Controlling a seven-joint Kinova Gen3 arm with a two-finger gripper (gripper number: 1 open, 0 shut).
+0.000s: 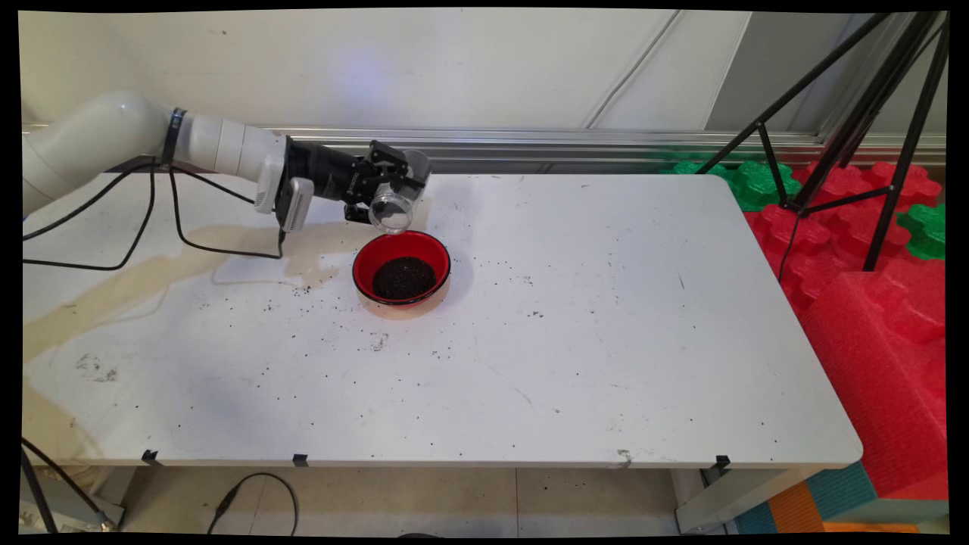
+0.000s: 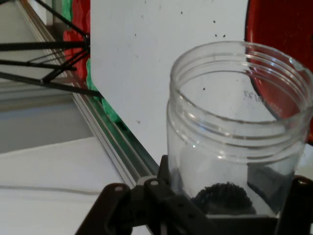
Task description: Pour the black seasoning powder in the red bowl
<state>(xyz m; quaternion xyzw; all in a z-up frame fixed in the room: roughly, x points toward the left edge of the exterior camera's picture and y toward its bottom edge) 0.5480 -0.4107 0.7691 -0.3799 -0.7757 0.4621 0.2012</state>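
The gripper [image 1: 395,191] is closed on a clear plastic jar [image 1: 391,211], holding it tipped over with its open mouth pointing down toward the far rim of a red bowl [image 1: 401,266]. The jar hangs just above the bowl's far edge, and from the main view I cannot tell whether the two touch. In the hand view the jar [image 2: 234,142] fills the right half of the picture, its threaded neck plain to see; a small dark clump sits at its bottom end by the gripper [image 2: 215,215], while the rest of the jar looks clear. The black fingers [image 2: 298,205] are mostly cut off at the bottom edge, and the jar hides how they meet its sides.

The bowl stands on the white table [image 1: 575,341], left of centre, with a heap of dark grains [image 1: 403,277] in its middle. Only a curved red strip of the bowl [image 2: 283,44] shows in the hand view, cut off at the upper right corner.

Dark specks [image 1: 303,295] are scattered over the table around the bowl, and the arm's pale brown shadow [image 1: 113,288] runs across the left side. Black cables [image 1: 151,219] hang from the arm. To the right of the table lie red foam blocks [image 1: 878,318] and a black tripod [image 1: 870,113], its top cut off by the picture's edge.
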